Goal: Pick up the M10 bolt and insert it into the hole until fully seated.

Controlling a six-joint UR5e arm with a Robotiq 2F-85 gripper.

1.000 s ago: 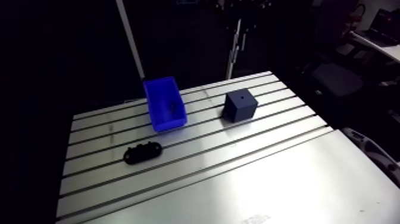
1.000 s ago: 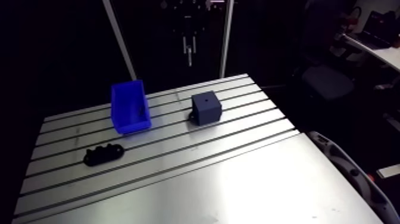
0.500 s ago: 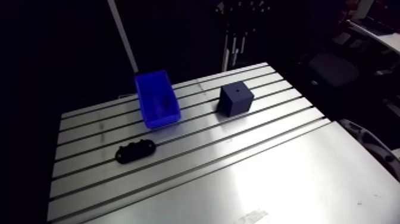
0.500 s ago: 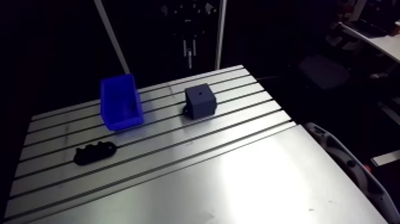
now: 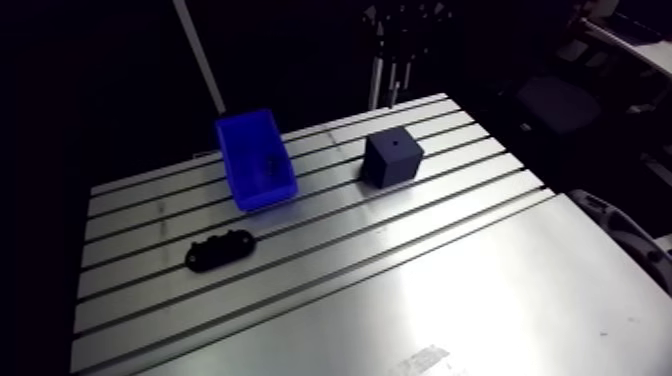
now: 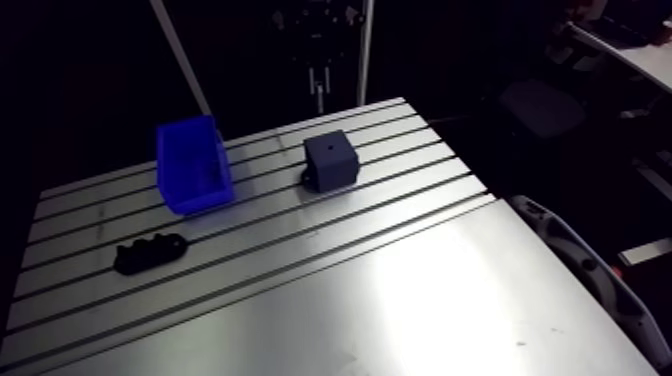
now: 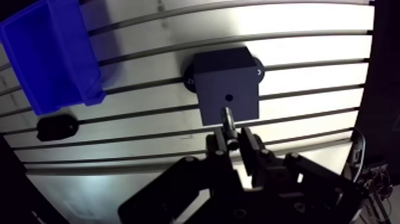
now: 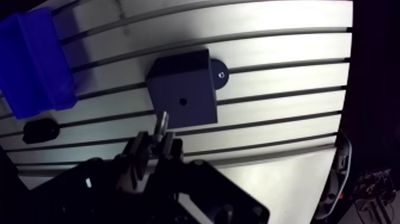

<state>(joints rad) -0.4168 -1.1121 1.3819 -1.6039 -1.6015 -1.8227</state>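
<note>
In the wrist view my gripper [image 7: 233,138] is shut on the M10 bolt [image 7: 228,117], whose shank sticks out ahead of the fingertips. Below it, on the slotted table, stands a dark blue-grey cube block [image 7: 227,83] with a small round hole [image 7: 228,96] in its top face. The bolt tip overlaps the block's near edge, just short of the hole, and the gripper is still well above the block. In the arm view the block [image 5: 391,158] stands at the table's far right, and the gripper [image 6: 318,80] hangs dim above the far edge.
A blue open bin [image 5: 255,172] stands left of the block on the slotted table [image 5: 330,300]. A black oblong fixture [image 5: 218,250] lies nearer the front left. A grey curved part [image 6: 580,270] sits off the table's right edge.
The whole arm view has shifted, so the camera has moved with the arm. Bin, block and black fixture keep their places on the table.
</note>
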